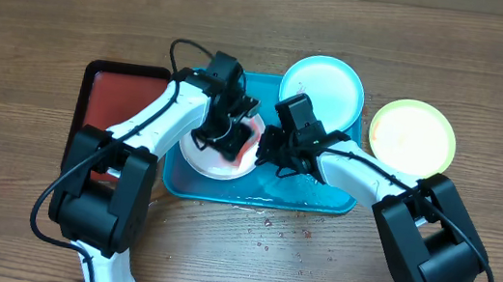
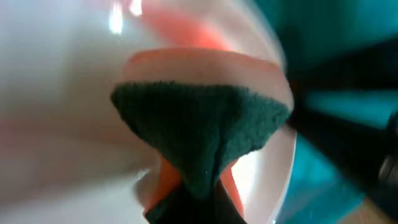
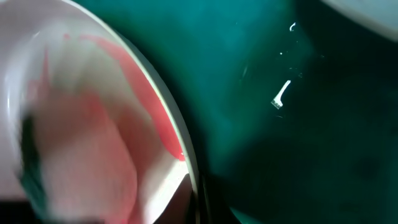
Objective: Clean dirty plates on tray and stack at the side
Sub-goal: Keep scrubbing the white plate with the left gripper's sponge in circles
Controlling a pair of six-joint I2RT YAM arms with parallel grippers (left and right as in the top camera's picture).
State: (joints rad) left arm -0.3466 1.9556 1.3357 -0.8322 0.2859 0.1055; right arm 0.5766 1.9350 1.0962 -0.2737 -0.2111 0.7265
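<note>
The white plate is found lying in the turquoise tray, with red smears noted on it. The left hand is clamped on a green-faced sponge, which is pressed to the plate for scrubbing. The right hand is closed at the plate's rim, judged to be pinching it against sliding. The pale blue plate is rested on the tray's far corner. The yellow-green plate is set aside on the counter.

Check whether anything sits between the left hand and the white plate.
Only the sponge that the left hand itself grips, held against the white plate. Nothing else visible between them.
</note>
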